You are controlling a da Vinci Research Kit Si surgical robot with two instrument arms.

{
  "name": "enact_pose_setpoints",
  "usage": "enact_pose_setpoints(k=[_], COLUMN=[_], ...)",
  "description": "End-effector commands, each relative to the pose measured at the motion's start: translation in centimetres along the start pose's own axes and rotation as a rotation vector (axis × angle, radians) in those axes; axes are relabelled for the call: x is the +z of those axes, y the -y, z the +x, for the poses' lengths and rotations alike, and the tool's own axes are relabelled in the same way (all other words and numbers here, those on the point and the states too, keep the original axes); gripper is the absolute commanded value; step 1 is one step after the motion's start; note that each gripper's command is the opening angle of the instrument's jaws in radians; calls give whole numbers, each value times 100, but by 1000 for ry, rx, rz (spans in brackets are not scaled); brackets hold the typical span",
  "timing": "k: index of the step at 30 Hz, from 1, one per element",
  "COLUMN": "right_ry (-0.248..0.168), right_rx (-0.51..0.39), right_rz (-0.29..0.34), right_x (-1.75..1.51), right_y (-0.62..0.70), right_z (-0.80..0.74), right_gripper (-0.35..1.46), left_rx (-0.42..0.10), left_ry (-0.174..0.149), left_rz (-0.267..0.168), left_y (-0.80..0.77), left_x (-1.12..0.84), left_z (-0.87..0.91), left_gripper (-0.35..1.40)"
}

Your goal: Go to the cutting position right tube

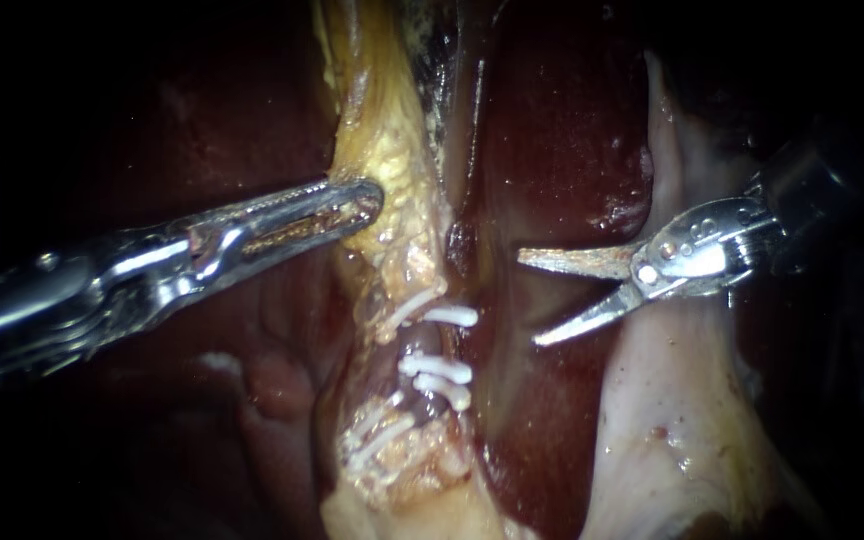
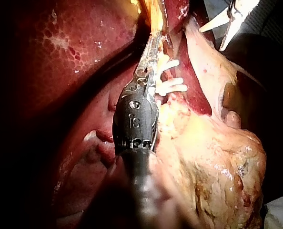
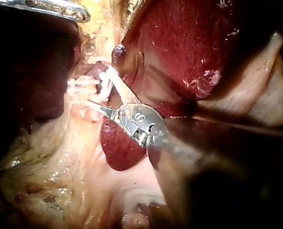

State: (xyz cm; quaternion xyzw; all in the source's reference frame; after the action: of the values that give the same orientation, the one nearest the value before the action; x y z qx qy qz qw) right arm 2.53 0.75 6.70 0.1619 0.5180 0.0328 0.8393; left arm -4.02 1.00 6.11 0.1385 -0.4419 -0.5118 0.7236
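Note:
A tube [image 1: 422, 345] wrapped in yellow fat runs down the middle of the endoscope view and carries several white clips [image 1: 440, 370]. I cannot tell which tube the task means. My left instrument [image 1: 357, 208] is shut on the yellow fatty tissue [image 1: 392, 190] above the clips, holding it leftward. My right instrument [image 1: 530, 300] ends in two blades that stand open, pointing left at the clipped stretch and a short way from it, over the liver. In the right wrist view the open blades [image 3: 102, 91] lie just beside the clips [image 3: 84, 82].
Dark red liver [image 1: 552, 150] lies behind and between the strands. A pale flap of tissue [image 1: 672, 420] hangs under the right instrument's shaft. In the left wrist view, lumpy yellow fat [image 2: 217, 162] sits beside the left instrument's shaft.

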Motion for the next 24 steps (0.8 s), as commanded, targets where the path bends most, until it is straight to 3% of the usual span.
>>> enact_pose_setpoints(k=[1,6,13,16,24], right_ry=[0,-5,58,74,91], right_rx=[0,36,184,244,388], right_rz=[0,20,132,168,211], right_x=[0,4,43,64,99], right_y=[0,5,35,46,49], right_z=[0,-5,-33,-44,-54], right_gripper=[144,144,144,142,142], left_rx=[0,-7,-29,-29,-23], left_ry=[0,-8,50,66,94], left_rz=[0,9,-3,-9,-9], left_y=[0,1,-6,-7,7], left_x=[-1,-14,-64,-86,-119], left_z=[-1,-15,-55,-63,-76], left_gripper=[-35,-35,-35,-35,-35])
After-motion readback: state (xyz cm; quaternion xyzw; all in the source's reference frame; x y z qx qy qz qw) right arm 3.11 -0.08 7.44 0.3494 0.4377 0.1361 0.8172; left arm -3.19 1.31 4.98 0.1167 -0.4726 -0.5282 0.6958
